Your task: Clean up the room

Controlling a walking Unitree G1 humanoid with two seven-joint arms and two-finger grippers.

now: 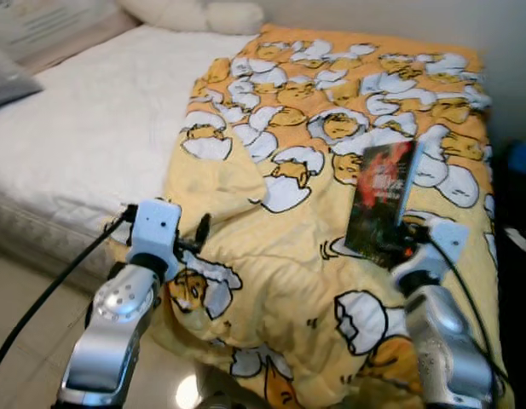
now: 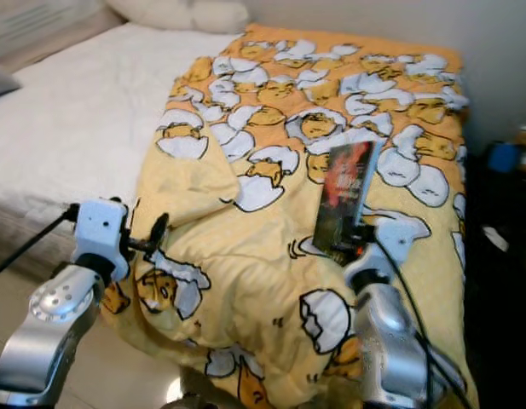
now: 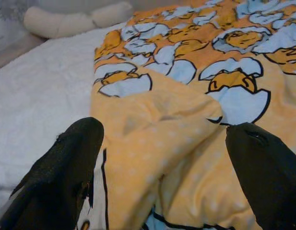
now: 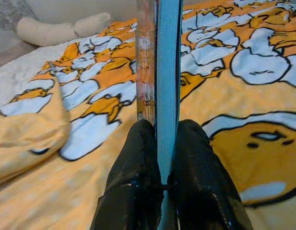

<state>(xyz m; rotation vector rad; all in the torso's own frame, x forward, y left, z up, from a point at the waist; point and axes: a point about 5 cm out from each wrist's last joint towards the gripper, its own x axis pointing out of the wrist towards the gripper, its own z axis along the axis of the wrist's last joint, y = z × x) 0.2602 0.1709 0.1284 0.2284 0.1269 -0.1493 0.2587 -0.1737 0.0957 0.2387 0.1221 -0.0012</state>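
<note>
I am holding a dark book [image 1: 382, 198] upright, clenched in the right gripper [image 4: 159, 143] above the yellow egg-print blanket [image 1: 331, 102] near the bed's [image 1: 92, 128] foot edge, while the left gripper [image 3: 162, 158] is hovering released over a blanket fold.

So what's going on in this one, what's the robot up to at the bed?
The robot stands at a bed covered partly by a yellow egg-print blanket. Its right gripper is shut on a dark book, holding it upright above the blanket; the right wrist view shows both fingers pinching the book's edge. The left gripper is open, poised at the folded-over corner of the blanket, not yet gripping it. A pillow lies at the head of the bed.
</note>
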